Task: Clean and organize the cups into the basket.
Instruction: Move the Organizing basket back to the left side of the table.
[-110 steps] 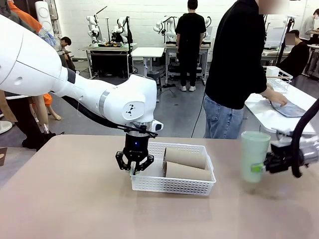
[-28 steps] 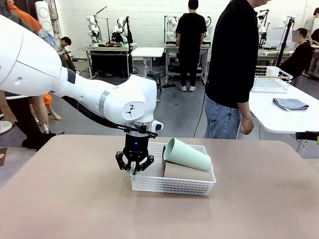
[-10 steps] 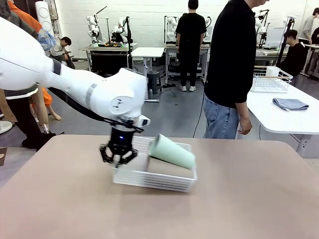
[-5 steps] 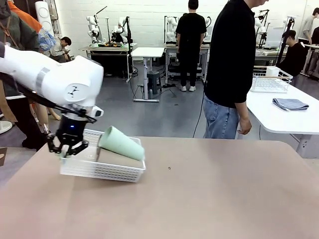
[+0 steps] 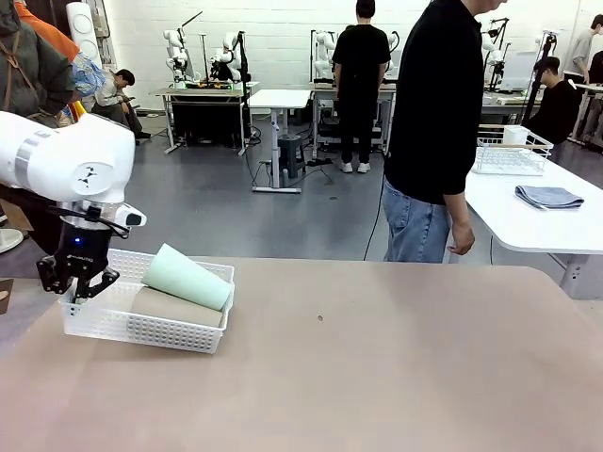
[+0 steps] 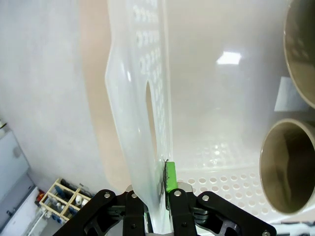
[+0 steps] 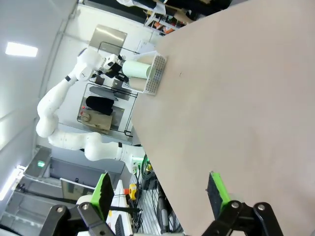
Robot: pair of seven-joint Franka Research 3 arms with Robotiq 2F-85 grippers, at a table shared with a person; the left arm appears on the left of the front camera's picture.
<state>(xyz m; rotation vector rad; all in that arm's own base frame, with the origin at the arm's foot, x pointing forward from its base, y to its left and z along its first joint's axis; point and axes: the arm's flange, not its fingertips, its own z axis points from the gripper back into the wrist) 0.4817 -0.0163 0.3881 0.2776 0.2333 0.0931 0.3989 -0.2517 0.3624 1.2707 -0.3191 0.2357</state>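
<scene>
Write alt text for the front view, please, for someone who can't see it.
A white robot arm's left end effector grips the end wall of a white basket at the table's left side. A mint cup lies atop a taupe cup inside; a person stands beyond.

**Nothing legible anywhere**

Standing here, I can make out no word, brand, label or number on anything. The one mark close to a sign is a small dark emblem on the rounded white joint of the left arm [image 5: 80, 169], just above the basket [image 5: 141, 325]; it is a symbol, not letters. Below it, the black body of that arm's gripper carries a faint pale strip of print, too small and blurred to read. The cups in the basket are plain.
</scene>
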